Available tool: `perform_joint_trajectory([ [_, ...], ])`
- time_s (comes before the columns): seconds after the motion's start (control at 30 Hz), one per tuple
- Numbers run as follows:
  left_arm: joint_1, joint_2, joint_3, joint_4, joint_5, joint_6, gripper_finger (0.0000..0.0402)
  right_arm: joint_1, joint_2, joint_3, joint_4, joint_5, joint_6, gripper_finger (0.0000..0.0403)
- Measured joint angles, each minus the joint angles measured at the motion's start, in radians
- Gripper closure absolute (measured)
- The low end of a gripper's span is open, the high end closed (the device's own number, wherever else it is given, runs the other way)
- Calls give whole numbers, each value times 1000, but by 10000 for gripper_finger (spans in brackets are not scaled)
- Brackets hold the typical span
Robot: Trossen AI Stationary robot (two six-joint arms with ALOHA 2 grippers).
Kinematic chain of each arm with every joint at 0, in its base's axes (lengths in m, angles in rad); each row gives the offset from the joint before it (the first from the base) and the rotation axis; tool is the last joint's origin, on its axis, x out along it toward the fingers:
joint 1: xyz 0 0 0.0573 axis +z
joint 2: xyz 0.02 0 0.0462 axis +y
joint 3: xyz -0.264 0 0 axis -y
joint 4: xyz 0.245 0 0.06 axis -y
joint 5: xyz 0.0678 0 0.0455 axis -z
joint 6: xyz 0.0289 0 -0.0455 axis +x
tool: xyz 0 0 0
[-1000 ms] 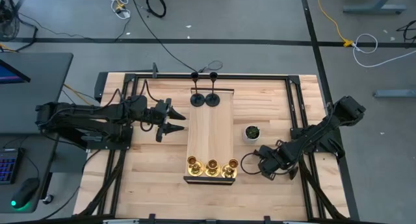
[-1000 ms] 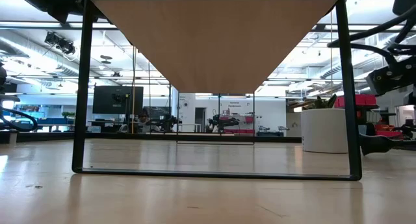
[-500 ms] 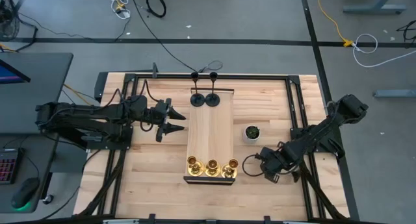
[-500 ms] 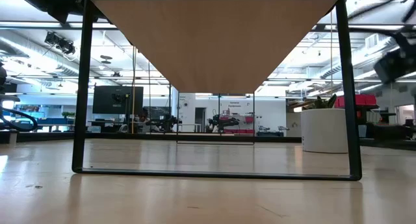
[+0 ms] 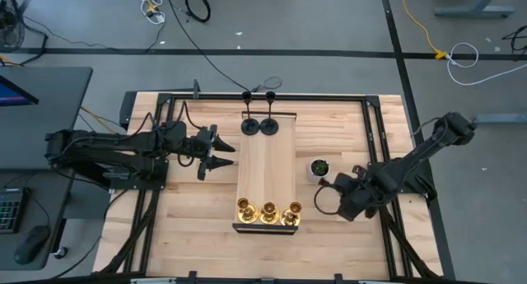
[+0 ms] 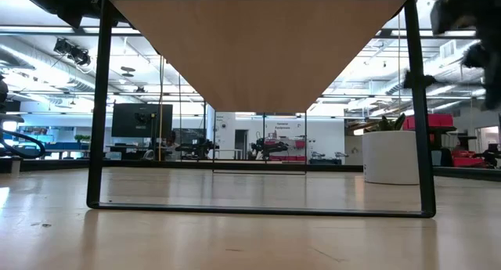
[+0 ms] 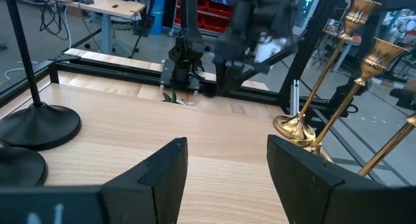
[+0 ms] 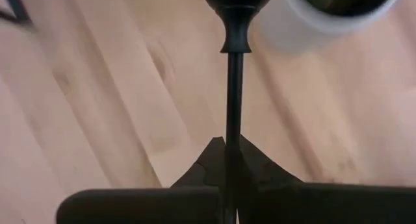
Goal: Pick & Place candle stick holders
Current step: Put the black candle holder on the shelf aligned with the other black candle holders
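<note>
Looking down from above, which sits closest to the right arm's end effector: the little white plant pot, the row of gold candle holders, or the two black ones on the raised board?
1. Little white plant pot, just beside the right end effector.
2. Gold candle holders, at the raised board's near end.
3. Two black candle holders, at its far end.

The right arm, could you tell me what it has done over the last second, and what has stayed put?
The right hand, shut on a black candle stick holder, swung toward the white plant pot. The left hand, open, and the holders on the raised board have not moved.
</note>
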Motion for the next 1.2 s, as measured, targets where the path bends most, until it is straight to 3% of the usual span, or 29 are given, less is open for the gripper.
perform_joint_trajectory([
  [0.13,0,0,0,0,0,0,191,0,-66,41,-10,138,-24,401],
  [0.33,0,0,0,0,0,0,191,0,-146,67,28,456,-94,401],
  [0.73,0,0,0,0,0,4,191,-1,-185,67,401,1035,-465,401],
  [0.83,0,0,0,0,0,4,191,-5,-185,67,475,1081,-574,401],
  [0.93,0,0,0,0,0,4,191,-17,-185,67,509,1060,-633,401],
  [1.07,0,0,0,0,0,22,191,-50,-186,50,630,983,-748,401],
  [1.2,0,0,0,0,0,24,191,-126,-191,-33,991,792,-1015,401],
])
